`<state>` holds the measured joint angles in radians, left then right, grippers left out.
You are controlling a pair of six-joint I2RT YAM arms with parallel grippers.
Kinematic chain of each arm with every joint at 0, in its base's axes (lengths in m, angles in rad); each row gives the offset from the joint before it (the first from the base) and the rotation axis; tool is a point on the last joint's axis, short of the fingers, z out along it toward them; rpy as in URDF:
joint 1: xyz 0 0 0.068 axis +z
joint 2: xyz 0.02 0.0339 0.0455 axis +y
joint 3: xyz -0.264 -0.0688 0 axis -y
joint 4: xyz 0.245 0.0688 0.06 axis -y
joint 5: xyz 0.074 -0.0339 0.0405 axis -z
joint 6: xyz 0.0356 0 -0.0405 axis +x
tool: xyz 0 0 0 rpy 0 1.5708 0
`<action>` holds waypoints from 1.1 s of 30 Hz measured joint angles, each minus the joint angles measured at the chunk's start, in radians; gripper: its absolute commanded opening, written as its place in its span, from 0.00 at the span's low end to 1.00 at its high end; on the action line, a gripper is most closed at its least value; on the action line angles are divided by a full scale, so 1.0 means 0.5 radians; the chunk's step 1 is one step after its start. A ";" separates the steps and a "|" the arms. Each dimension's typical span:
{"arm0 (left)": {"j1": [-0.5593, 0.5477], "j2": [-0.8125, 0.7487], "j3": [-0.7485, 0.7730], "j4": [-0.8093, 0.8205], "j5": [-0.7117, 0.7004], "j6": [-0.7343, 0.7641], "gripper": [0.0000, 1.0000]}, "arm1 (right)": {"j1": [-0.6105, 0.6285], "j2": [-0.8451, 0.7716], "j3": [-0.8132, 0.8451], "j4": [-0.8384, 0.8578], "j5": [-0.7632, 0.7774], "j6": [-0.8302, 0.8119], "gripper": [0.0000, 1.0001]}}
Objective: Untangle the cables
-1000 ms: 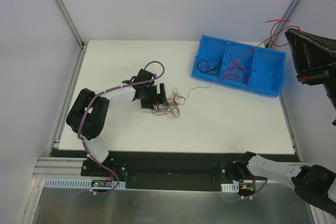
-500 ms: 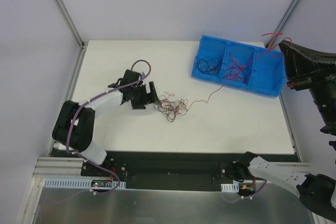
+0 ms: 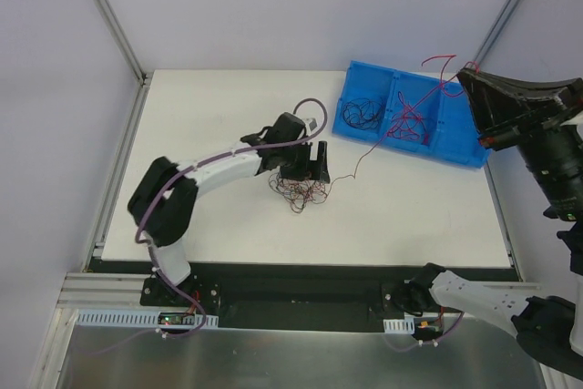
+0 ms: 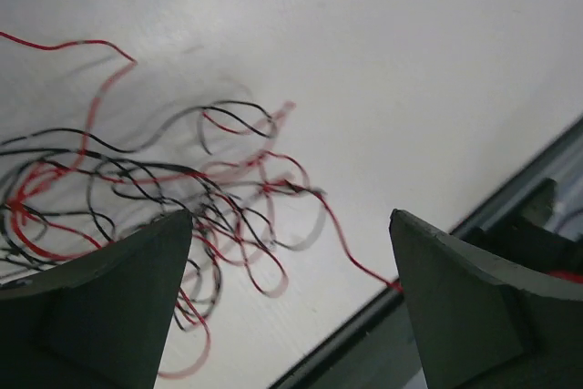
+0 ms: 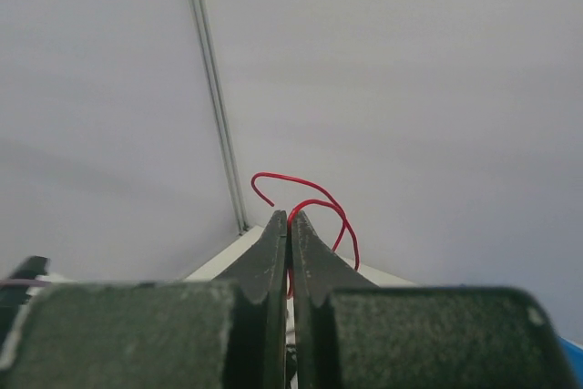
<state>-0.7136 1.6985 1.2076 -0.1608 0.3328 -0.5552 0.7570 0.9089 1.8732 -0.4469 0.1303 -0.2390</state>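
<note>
M: Left hand (image 4: 291, 225) state?
K: Fingers spread wide, nothing between them, poised over the cable tangle (image 3: 301, 190) near desk (image 3: 228, 116) centre.
M: Right hand (image 5: 290, 221)?
K: Pinched tight on one red cable (image 5: 314, 205), raised off the desk's 2 o'clock corner.
M: Other cables?
K: Blue bin (image 3: 455, 148) at 2 o'clock: black bundle (image 3: 358, 113) in the left compartment, red bundle (image 3: 407, 125) in the middle one. One red strand (image 3: 363, 157) trails from the tangle toward the bin.
</note>
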 measured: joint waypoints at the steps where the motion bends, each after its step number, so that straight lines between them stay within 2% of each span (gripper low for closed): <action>1: -0.001 0.124 0.071 -0.047 -0.044 0.002 0.89 | 0.000 0.013 0.043 -0.002 -0.021 0.008 0.00; 4: 0.019 0.401 0.176 -0.164 -0.194 0.015 0.89 | 0.000 0.030 0.191 0.002 -0.083 0.037 0.00; 6: 0.054 0.471 0.181 -0.253 -0.283 0.026 0.89 | 0.000 0.016 0.266 0.021 -0.114 0.050 0.00; 12: 0.256 0.407 0.122 -0.332 -0.484 0.053 0.90 | 0.000 -0.191 0.273 0.265 -0.183 0.055 0.00; 18: 0.535 0.085 -0.159 -0.437 -0.633 0.055 0.92 | 0.000 -0.308 0.140 0.501 -0.082 -0.005 0.00; 22: 0.541 -0.089 -0.180 -0.481 -0.578 0.062 0.94 | 0.000 -0.298 -0.095 0.523 0.011 -0.030 0.01; 27: 0.535 -0.321 -0.146 -0.504 -0.396 0.110 0.96 | 0.000 -0.110 -0.295 0.410 0.198 -0.117 0.00; 33: 0.535 -0.482 0.140 -0.593 -0.137 0.245 0.99 | 0.000 0.056 -0.350 0.291 0.406 -0.263 0.00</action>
<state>-0.4461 1.4574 1.2774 -0.4572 0.2646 -0.4328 0.7570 0.9367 1.6981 -0.3012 0.3332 -0.3706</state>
